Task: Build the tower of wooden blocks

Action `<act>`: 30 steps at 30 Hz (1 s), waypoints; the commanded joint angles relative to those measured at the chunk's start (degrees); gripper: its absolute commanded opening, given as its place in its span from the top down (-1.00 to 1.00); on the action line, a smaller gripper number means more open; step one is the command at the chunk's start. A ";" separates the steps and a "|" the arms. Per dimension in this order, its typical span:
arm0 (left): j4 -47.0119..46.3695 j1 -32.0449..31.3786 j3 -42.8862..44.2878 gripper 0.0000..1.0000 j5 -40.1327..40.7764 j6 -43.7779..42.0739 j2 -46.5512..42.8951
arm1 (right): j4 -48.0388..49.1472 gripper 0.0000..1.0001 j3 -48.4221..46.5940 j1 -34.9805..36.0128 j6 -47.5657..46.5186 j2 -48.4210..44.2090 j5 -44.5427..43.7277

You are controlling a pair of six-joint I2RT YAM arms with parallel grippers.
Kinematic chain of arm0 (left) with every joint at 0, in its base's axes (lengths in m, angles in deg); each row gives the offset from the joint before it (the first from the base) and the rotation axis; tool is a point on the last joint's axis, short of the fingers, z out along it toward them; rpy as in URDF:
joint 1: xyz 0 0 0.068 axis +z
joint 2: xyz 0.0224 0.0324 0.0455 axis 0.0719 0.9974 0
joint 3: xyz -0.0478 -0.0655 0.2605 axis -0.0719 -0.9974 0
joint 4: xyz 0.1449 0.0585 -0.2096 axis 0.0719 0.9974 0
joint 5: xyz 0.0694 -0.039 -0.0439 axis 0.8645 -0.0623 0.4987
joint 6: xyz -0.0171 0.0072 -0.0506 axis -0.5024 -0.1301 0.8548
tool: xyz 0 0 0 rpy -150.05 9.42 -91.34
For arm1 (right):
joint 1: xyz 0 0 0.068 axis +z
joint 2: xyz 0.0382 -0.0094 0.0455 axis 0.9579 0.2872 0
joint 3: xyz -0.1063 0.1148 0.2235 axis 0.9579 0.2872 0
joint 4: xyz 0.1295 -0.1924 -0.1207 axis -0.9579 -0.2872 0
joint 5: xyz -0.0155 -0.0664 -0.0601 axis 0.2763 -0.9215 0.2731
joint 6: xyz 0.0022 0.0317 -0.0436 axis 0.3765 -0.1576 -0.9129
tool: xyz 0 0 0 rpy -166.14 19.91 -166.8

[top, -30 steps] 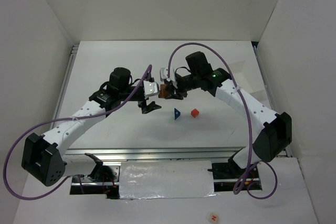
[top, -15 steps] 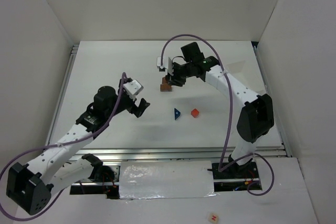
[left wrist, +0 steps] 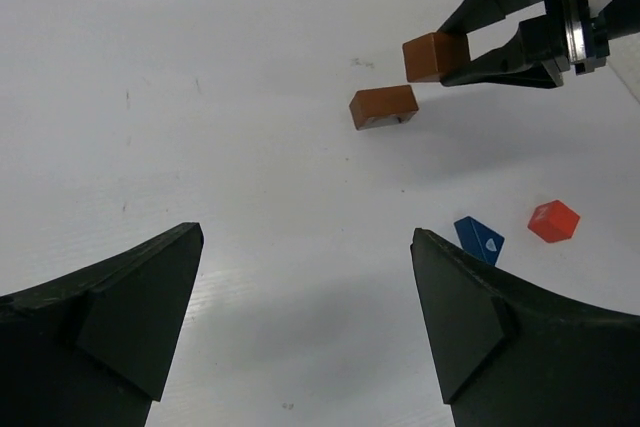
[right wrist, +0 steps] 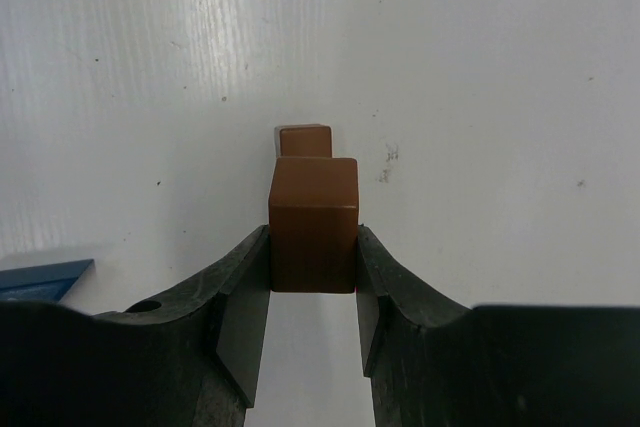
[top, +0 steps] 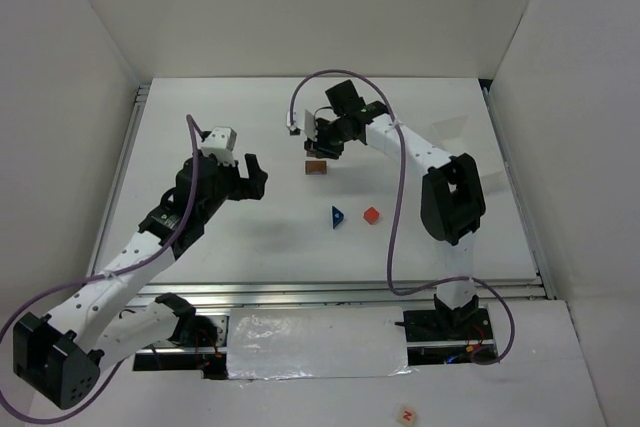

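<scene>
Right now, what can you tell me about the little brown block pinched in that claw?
The held brown block is a small, smooth, box-shaped piece, apparently wood, with plain faces. The right claw pinches it by two opposite sides, level, lifted off the white table. Nothing else touches it: a second brown block lies on the table close below, with a gap between them.

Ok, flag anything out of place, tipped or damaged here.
Nothing stands out. One brown rectangular wooden block lies flat on the white table; the right gripper holds a second brown block close to it. The blue triangular wedge and red cube sit apart nearby.
</scene>
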 commanded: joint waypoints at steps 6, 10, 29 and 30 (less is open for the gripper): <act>-0.55 5.55 0.07 -0.99 0.08 5.24 4.60 | 1.28 1.00 -3.84 0.98 -0.38 5.34 -4.97; -3.10 8.97 -1.78 -0.99 -4.85 4.81 4.60 | 0.50 0.99 -6.20 0.98 -0.29 7.10 -4.80; -6.71 15.40 -4.24 -0.99 -13.03 2.61 7.33 | -3.64 0.94 -9.02 1.16 -3.80 10.35 -1.46; -6.97 15.49 -4.33 -0.98 -13.12 2.52 7.15 | -3.72 0.94 -9.11 1.07 -4.24 10.53 -1.29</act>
